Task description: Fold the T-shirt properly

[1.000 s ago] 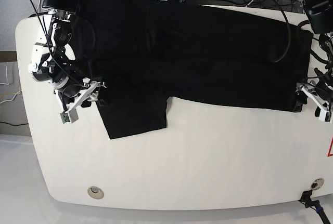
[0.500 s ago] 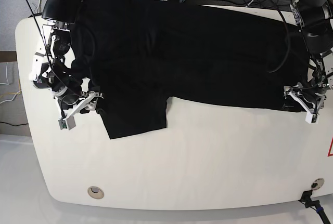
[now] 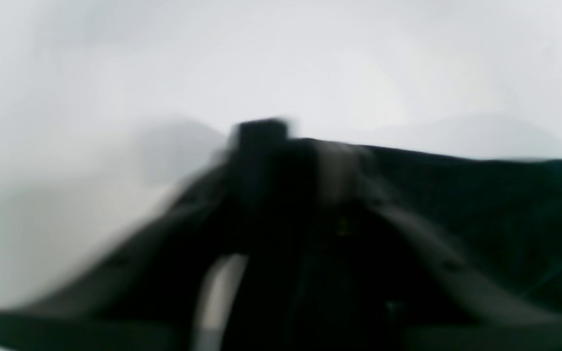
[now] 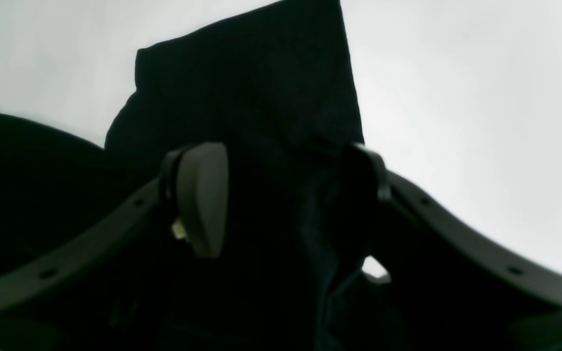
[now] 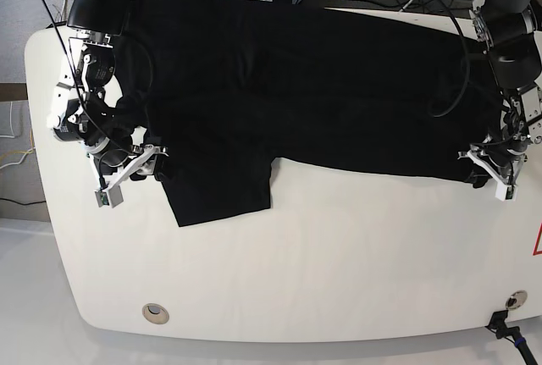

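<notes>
The black T-shirt lies spread across the far tabletop, limp and light, best pinched at its near edge, where the right end effector straddles cloth with jaws apart; the left end effector is too blurred to judge.

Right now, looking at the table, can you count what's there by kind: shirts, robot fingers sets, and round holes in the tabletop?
T-shirt: 1
Sets of fingers: 2, right gripper and left gripper, each at a shirt edge
Round fittings in the table: 2, one near-left, one near-right
Total: 5
</notes>
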Motion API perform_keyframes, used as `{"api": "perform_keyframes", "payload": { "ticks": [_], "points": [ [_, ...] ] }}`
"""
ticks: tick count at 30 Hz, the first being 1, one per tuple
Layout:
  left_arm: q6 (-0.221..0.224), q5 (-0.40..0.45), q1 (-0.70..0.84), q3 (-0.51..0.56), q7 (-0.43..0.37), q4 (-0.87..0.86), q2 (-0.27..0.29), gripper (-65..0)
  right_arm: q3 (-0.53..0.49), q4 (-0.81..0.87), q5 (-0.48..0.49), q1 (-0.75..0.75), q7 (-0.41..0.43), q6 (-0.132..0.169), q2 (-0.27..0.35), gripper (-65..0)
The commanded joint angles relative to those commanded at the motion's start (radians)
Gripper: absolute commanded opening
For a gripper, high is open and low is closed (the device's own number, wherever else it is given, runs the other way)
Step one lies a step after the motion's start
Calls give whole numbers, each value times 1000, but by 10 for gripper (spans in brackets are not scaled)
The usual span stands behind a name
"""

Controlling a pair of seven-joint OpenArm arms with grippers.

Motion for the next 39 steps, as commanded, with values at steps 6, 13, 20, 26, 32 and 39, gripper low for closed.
{"api": "perform_keyframes", "payload": {
  "ticks": [6, 13, 20, 26, 32, 39],
  "points": [
    [0, -2, 2, -2, 0, 2, 0, -650, 0, -78, -2, 34, 54, -5, -3, -307],
    [-5, -2, 2, -2, 0, 2, 0, -650, -83, -381, -2, 167, 250, -2, 0, -306],
    [-6, -2, 2, -2, 0, 2, 0, -650, -196, -736, -41, 311, 486, -2, 3, -306],
    [-8, -2, 2, -2, 0, 2, -2, -650, -199, -836, -192, 348, 555, 0, -15, -306],
    [-8, -2, 2, -2, 0, 2, 2, -650, -203, -835, -192, 322, 552, 0, -83, -306],
    [-8, -2, 2, -2, 0, 3, 2, -650, -203, -835, -192, 319, 552, 0, -124, -314]
  ]
}}
